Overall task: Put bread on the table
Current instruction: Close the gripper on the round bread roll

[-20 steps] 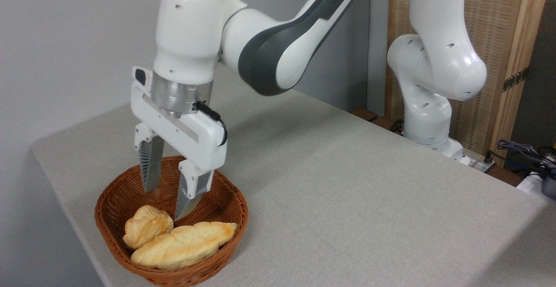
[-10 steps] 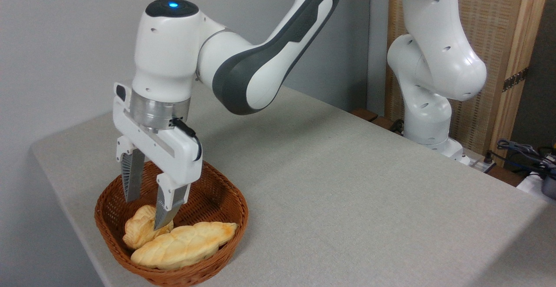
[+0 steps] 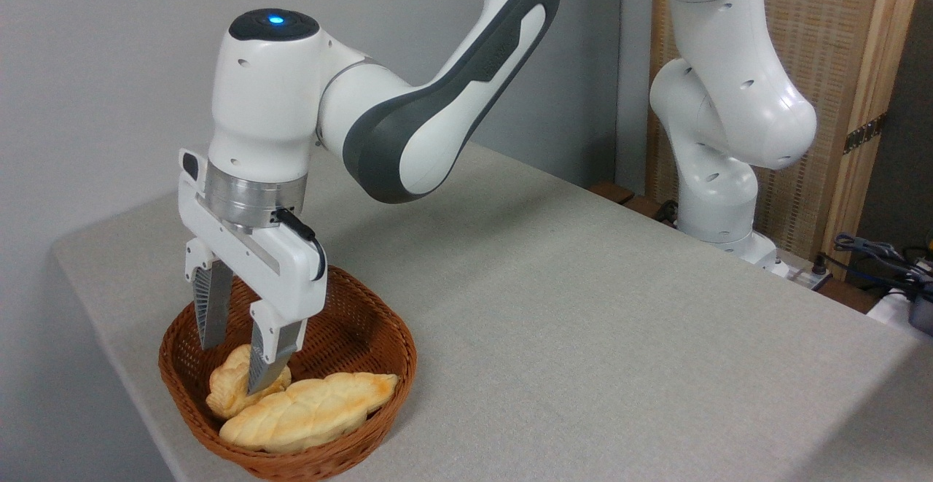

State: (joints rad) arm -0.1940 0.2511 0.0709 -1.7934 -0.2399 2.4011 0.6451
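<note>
Reaching for the bread in the basket

The gripper (image 3: 232,369) is spread wide over the bread (image 3: 232,389), which sits in the basket (image 3: 364,329) beside the long loaf (image 3: 306,413). The bread looks light and soft, so pinch its sides gently.

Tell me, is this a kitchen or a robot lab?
Probably a robot lab, not a kitchen. A white robot arm is mounted beside a plain cloth-covered table, loose cables lie at the right edge, and the only food is bread in a basket under the pincer.
</note>
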